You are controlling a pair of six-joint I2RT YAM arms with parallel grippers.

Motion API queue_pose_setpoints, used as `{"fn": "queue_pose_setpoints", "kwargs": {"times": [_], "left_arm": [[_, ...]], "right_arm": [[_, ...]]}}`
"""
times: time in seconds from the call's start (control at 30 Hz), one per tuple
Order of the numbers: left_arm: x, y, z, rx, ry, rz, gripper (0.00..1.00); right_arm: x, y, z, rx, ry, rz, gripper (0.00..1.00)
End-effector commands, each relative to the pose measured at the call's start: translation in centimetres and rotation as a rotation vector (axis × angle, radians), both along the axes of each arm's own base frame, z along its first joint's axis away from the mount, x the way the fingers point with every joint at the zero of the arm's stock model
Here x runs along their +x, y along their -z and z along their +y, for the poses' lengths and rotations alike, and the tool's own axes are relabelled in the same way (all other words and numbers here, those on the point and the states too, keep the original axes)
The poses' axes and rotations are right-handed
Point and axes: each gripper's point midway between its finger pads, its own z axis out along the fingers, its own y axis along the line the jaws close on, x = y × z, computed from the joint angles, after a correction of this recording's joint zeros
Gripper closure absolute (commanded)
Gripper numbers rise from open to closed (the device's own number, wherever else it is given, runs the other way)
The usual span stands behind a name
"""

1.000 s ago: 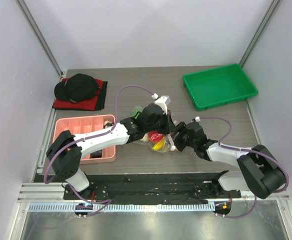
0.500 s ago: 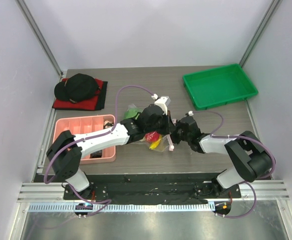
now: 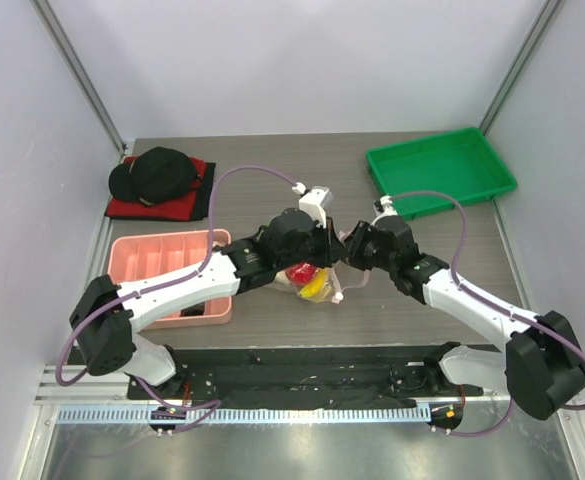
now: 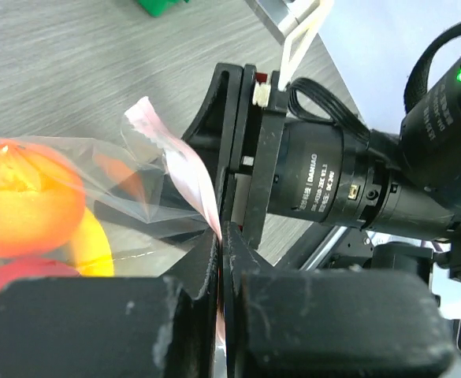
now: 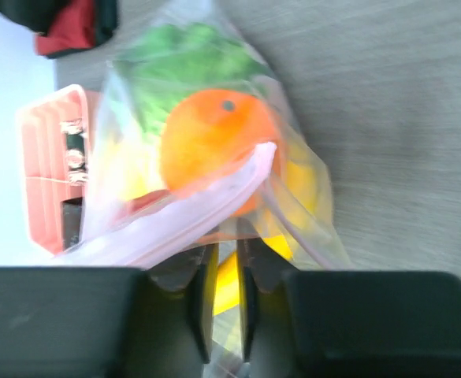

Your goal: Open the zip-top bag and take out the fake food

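Clear zip-top bag (image 3: pixel 314 287) pinched by left hand (image 4: pixel 221 236).

table (image 3: pixel 272 165) wood-grain | green tray (image 3: pixel 442 175) far right | pink tray (image 3: pixel 157 252) near left | red cloth (image 3: pixel 127 208) far left

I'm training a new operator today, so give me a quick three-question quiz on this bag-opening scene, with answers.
1. True or false: the orange lies inside the zip-top bag.
2. What does the left gripper pinch? A the pink zip strip; B the black cap; C the pink tray.
3. Fill in: the tray at far right in the top view is coloured ___.
Key: 1 true; 2 A; 3 green.
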Motion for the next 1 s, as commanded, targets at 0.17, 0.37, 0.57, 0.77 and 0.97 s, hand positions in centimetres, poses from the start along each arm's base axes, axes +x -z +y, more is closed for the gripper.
{"fn": "queue_pose_setpoints", "kwargs": {"times": [0.17, 0.37, 0.57, 0.77, 0.97], "left_arm": [[-0.2, -2.6, -0.9, -0.049, 0.041, -0.032, 1.00], [-1.5, -2.6, -1.7, -0.073, 0.108, 0.007, 1.00], [-3.6, -2.7, -3.7, -0.088, 0.203, 0.035, 1.00], [-4.2, -1.4, -4.7, -0.072, 0.231, 0.069, 1.00], [-4.0, -1.4, -4.6, -0.069, 0.210, 0.060, 1.00]], "right_arm": [[-0.6, -1.8, 3.0, 0.195, -0.127, -0.122, 0.42], [0.4, -1.1, 1.8, 0.195, -0.027, -0.146, 0.13], [1.0, -0.8, 4.0, 0.266, -0.106, -0.164, 0.10], [1.5, -1.6, 4.8, 0.292, -0.120, -0.303, 0.06], [0.4, -2.6, 6.2, 0.362, -0.220, -0.460, 0.04]]}}
